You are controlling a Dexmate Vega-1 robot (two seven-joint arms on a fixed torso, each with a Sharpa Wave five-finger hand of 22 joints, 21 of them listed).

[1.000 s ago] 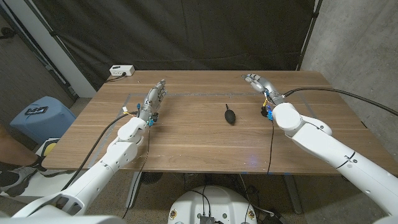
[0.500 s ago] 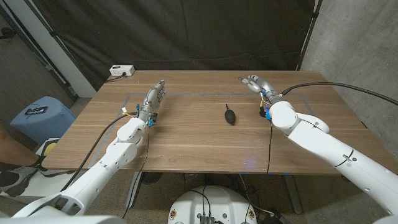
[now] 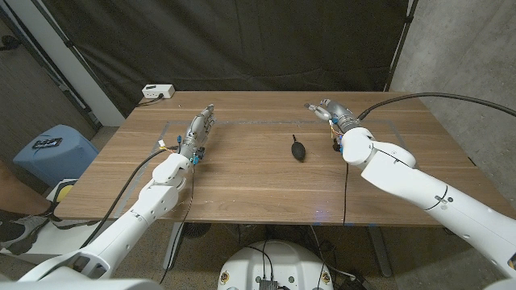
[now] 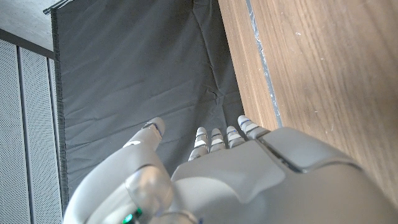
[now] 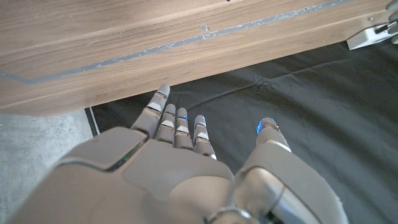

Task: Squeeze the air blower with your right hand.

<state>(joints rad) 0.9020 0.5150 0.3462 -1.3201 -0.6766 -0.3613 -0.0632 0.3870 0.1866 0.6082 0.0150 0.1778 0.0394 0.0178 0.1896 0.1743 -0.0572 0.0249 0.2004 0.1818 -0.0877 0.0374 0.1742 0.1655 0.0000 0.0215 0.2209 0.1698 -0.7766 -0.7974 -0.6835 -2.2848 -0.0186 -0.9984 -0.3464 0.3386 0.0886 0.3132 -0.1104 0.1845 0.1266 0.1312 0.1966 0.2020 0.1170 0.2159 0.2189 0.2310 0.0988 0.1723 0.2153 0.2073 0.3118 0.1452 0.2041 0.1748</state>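
Observation:
The black air blower (image 3: 297, 150) lies on the wooden table (image 3: 258, 189) near its middle, its thin nozzle pointing toward the far edge. My right hand (image 3: 326, 109) is up near the table's far right side, behind and to the right of the blower and well apart from it. It holds nothing, and its fingers (image 5: 178, 124) are stretched out straight and apart. On the left side my left hand (image 3: 200, 126) stands with fingers extended toward the far edge, also holding nothing; its fingers (image 4: 221, 136) reach along the tabletop.
A white power strip (image 3: 157, 92) sits at the table's far left corner. A taped outline (image 3: 266, 122) marks the tabletop. Black curtain hangs behind the table. A blue bin (image 3: 53, 149) and a person's leg (image 3: 14, 193) are off the table's left side.
My right hand has swung leftward along the far side of the table, closer to the blower's line. The left hand and the blower have stayed put.

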